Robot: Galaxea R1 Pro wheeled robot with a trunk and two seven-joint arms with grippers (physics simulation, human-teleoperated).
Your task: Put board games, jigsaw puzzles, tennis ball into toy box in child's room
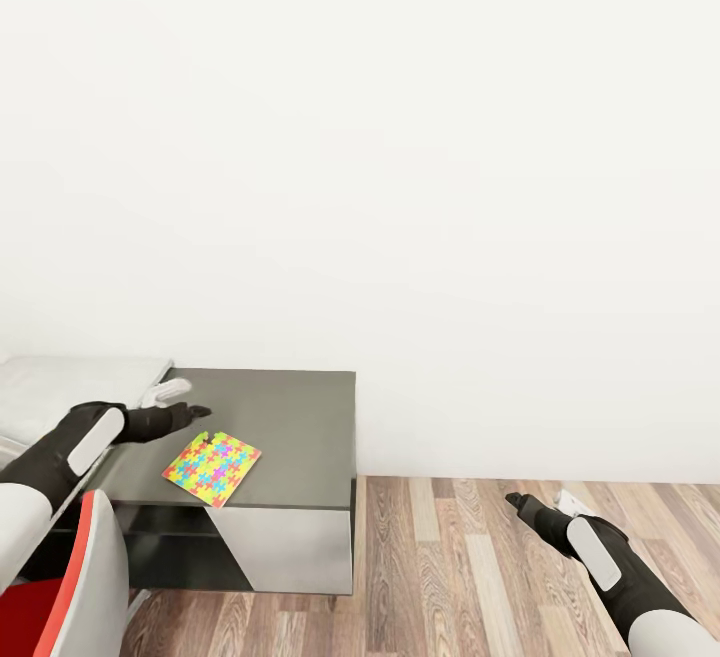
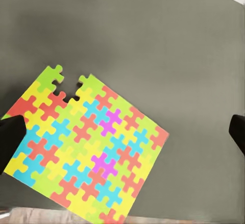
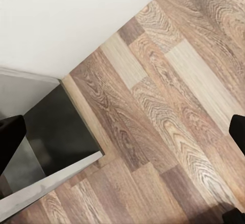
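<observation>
This is a room in a home, likely a child's: wood-plank floor (image 1: 500,557), a plain white wall (image 1: 400,137), and a low dark grey side unit (image 1: 290,407) against that wall, with a bright jigsaw puzzle (image 1: 212,467) lying on it.

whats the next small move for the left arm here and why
Probably lower the left gripper onto the jigsaw puzzle. It hangs open above the dark grey side unit, and the left wrist view shows the puzzle lying flat between its fingers, not yet gripped.

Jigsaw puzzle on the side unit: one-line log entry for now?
jigsaw puzzle: flat on dark side unit, near front edge | left pincer: open, above it | right pincer: open, over floor
</observation>
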